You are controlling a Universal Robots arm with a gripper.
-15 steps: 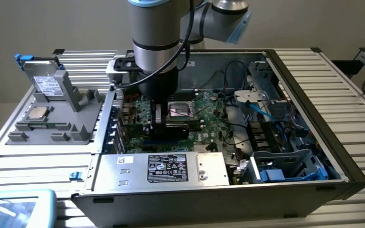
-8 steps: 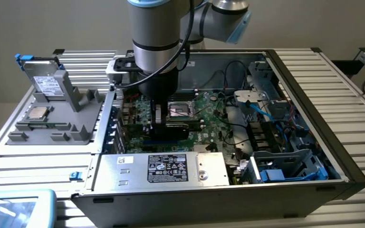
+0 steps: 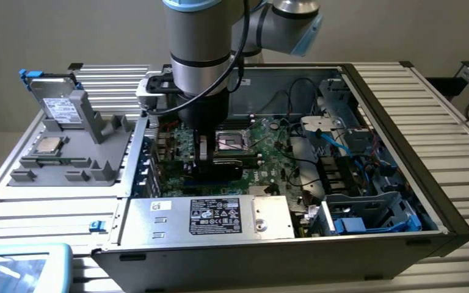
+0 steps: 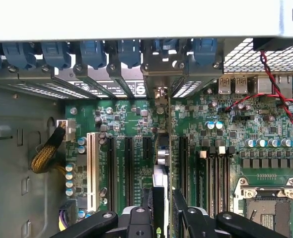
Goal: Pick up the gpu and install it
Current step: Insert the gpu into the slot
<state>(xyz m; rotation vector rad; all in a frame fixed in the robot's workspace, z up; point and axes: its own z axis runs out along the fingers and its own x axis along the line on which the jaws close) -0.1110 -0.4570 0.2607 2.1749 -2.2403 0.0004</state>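
Fingers [image 4: 162, 210] grasp the gpu [image 4: 161, 171] edge-on above the motherboard [image 4: 136, 124], black slots [image 4: 128, 168] alongside.

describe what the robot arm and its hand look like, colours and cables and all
The arm is a thick silver-grey cylinder with a black band, joined to a grey elbow joint with a pale blue cap. A black cable loops down its side. The hand is black, with glossy bolted linkages and dark fingers.

gripper [image 4: 164, 208] gripping gpu [image 4: 161, 173] edge-on — above motherboard [image 4: 126, 124]
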